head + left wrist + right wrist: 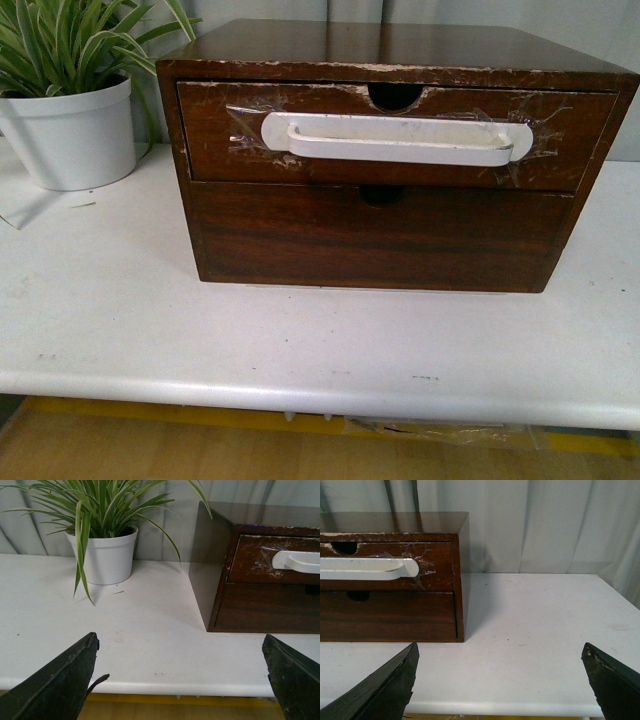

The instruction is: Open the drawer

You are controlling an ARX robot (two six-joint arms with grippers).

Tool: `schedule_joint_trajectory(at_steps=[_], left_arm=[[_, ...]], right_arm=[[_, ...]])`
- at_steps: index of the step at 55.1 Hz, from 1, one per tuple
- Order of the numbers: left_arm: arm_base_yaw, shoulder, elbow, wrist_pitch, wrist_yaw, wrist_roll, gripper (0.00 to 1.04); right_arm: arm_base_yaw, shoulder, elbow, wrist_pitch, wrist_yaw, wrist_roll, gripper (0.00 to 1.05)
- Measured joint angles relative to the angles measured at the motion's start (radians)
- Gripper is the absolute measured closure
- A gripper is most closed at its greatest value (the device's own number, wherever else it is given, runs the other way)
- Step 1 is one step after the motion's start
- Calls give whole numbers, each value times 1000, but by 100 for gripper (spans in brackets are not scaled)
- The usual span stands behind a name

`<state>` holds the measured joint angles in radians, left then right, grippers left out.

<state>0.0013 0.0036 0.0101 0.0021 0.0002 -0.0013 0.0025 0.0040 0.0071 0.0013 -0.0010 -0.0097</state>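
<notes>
White table [300, 350]: you are seeing it spreading across the front view, carrying every item below.

Dark-brown wood cabinet [400, 45]: it is standing at the middle, toward the table's 12 o'clock.

Drawer [210, 140]: it is occupying the cabinet's upper slot. Its chipped front is lying about level with the cabinet's face.

Plain lower drawer front [380, 240]: it is sitting at the drawer's 6 o'clock.

Potted plant [70, 140]: its white pot is standing at the cabinet's 9 o'clock, near but apart.

White handle [400, 140]: it is running taped across the drawer, from 9 to 3 o'clock.

Semicircular notch [395, 95]: it is cutting the rim at the handle's 12 o'clock.

Your left claw [180, 639] and right claw [501, 647]: both are hanging released, fingers wide apart and grasping nothing, well apart from the drawer.
</notes>
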Motion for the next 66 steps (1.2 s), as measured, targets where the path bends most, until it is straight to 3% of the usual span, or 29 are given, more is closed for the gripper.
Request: schedule_joint_trajectory(at_steps=[66], left_arm=[[0,0,0,0,0,0,6]], right_arm=[[0,0,0,0,0,0,9]])
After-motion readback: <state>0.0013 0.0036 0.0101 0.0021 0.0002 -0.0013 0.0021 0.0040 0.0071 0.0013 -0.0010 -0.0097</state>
